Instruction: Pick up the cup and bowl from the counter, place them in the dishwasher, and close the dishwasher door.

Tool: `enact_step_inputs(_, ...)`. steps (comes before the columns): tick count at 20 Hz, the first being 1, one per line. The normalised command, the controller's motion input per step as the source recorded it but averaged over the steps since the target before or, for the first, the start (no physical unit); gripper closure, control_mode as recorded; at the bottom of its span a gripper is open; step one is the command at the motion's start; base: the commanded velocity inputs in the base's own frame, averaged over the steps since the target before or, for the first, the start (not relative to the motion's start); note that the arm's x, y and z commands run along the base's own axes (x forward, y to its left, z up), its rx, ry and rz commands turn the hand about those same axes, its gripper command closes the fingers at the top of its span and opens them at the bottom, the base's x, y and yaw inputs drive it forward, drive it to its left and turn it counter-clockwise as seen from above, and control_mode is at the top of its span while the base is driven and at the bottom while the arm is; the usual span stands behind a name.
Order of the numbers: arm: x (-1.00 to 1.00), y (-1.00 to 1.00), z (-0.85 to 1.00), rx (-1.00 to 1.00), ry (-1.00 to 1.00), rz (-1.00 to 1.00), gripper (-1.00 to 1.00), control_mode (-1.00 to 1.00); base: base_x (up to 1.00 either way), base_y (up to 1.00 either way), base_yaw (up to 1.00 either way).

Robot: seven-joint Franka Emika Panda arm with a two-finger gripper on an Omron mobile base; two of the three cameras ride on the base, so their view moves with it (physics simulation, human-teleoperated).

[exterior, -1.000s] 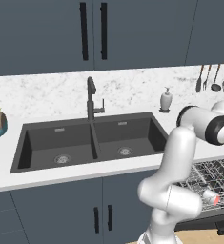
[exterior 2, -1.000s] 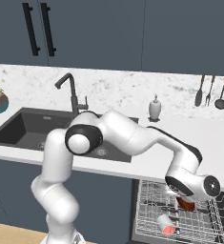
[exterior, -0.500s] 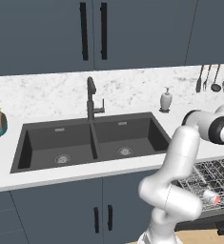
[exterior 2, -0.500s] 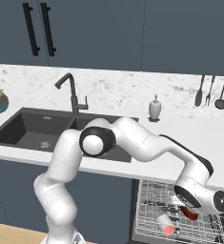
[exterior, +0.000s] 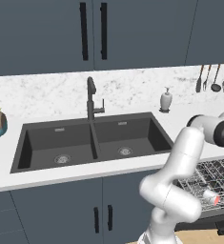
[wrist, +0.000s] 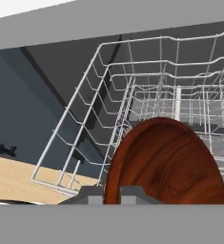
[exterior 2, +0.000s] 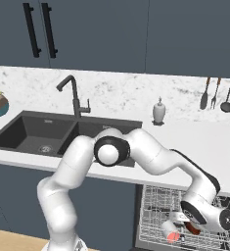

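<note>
Hand view, round glossy red-brown bowl (wrist: 166, 164), wire rack (wrist: 132, 95)

The bowl (wrist: 166, 164) looks like glossy wood; the rack (wrist: 132, 95) thin metal wire.

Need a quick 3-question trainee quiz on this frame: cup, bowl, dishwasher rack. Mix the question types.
1. True or false: the cup lies in the dishwasher rack.
2. What is the gripper shut on?
A. the soap dispenser
B. the bowl
C. the faucet
3. Fill in: in the hand view, the bowl hangs over the wire ____.

Key: 1 true; 2 B; 3 rack
</note>
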Motion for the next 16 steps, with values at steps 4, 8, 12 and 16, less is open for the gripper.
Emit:
enact_step_inputs(4, 0.03, -0.11, -0.36, 0.00, 0.00, 0.00, 1.00, -1.00, 0.00, 0.00, 0.00)
enact_step_inputs(8, 0.16, -0.05, -0.24, 0.00, 0.00, 0.01, 1.00, -1.00, 0.00, 0.00, 0.00)
enact_step_inputs(12, 0.25, 0.00, -0.03, 0.00, 0.00, 0.00, 1.00, -1.00, 0.00, 0.00, 0.00)
enact_step_inputs(16, 0.26, 0.00, 0.00, 0.00, 0.00, 0.00, 1.00, -1.00, 0.00, 0.00, 0.00)
